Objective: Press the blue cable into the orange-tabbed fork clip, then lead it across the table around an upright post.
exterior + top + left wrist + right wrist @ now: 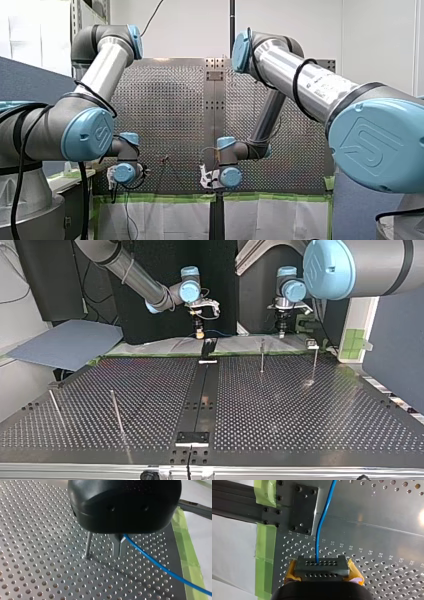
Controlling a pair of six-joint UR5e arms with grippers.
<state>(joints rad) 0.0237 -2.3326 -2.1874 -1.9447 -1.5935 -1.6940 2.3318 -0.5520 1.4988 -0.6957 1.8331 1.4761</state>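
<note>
Left wrist view: my left hand (119, 547) is pinched shut on the thin blue flexible cable (150, 559), just beside a slim upright steel post (88, 545). My right hand (322, 565) clamps it too. It looks light, limp and probably slippery, so I would grip it close to the stretch being laid.

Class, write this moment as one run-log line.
left end effector: shut on blue cable | beside upright post | right end effector: shut on blue cable

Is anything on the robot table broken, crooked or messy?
Nothing stands out. The blue cable runs smooth and unkinked from the jaws of my right gripper and my left gripper. The perforated table shows no spill or damage.
</note>
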